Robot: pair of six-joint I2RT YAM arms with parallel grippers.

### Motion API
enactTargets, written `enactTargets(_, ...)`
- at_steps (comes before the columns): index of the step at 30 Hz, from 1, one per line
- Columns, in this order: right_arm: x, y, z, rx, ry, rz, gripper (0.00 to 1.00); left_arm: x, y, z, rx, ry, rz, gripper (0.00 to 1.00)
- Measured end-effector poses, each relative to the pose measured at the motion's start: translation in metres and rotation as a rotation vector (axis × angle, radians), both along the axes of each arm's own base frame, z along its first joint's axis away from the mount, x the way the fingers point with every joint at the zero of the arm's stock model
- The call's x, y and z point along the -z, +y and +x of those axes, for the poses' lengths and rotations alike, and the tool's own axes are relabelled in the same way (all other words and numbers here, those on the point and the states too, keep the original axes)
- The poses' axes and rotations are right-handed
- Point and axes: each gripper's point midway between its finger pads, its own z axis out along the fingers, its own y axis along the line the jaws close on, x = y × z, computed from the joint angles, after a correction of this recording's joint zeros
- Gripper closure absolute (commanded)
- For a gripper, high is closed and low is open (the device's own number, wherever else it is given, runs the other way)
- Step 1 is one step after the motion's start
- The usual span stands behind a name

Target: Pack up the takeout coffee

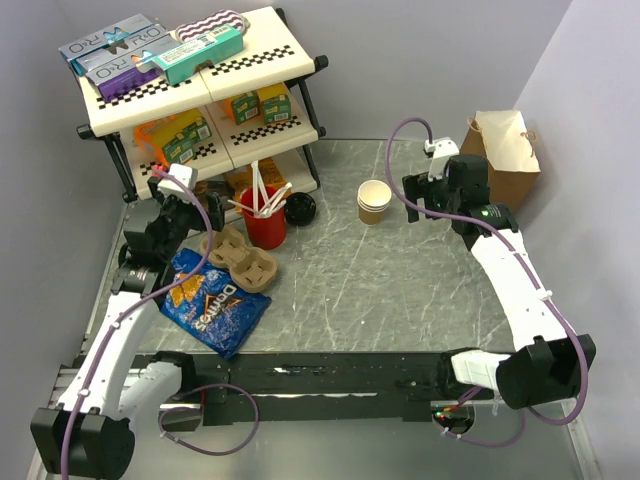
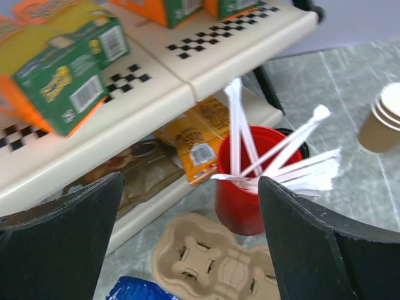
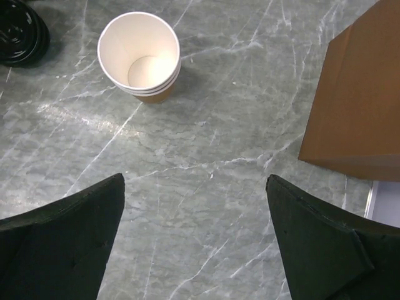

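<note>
Reaching in from the left, where the left jaws hang apart and empty near the cup carrier (image 1: pixel 240 258), could knock over the red cup (image 1: pixel 265 228) of white sticks, because the black lids lie on the worktop just beside it. Farther right, the right jaws, also apart and empty, hover beside the lidless tan cup (image 1: pixel 375 200) and might take that.

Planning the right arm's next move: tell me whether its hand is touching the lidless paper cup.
Apart. The right wrist view shows bare table between the open right hand and the lidless cup, which stands well ahead of it.
</note>
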Motion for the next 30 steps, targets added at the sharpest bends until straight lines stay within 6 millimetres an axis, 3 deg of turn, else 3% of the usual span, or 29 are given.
enactTargets(3, 0.001, 0.005, -0.002, -0.049, 0.005, -0.007, 0.0, -0.001, -0.01, 0.001, 0.057, 0.021, 0.005, 0.05)
enactTargets(6, -0.005, 0.022, -0.006, -0.21, 0.025, -0.022, 0.01, -0.001, -0.019, 0.001, 0.11, 0.041, 0.004, 0.04)
enactTargets(9, -0.021, 0.046, -0.001, -0.384, -0.01, -0.047, 0.15, 0.0, -0.024, -0.002, 0.143, 0.052, -0.001, 0.04)
enactTargets(10, -0.024, 0.053, 0.001, -0.427, -0.017, -0.058, 0.27, 0.0, -0.026, -0.002, 0.15, 0.054, -0.003, 0.04)
enactTargets(13, -0.026, 0.078, 0.011, -0.561, 0.002, -0.094, 0.47, 0.003, -0.029, -0.002, 0.166, 0.064, -0.008, 0.04)
enactTargets(17, 0.001, 0.105, 0.035, -0.684, 0.096, -0.118, 0.51, 0.003, -0.033, -0.002, 0.183, 0.073, -0.03, 0.04)
enactTargets(23, 0.061, 0.111, 0.056, -0.717, 0.278, -0.146, 0.47, -0.002, -0.037, -0.002, 0.2, 0.058, -0.048, 0.04)
enactTargets(30, 0.068, 0.115, 0.058, -0.773, 0.274, -0.23, 0.49, -0.007, -0.039, -0.002, 0.206, 0.039, -0.055, 0.04)
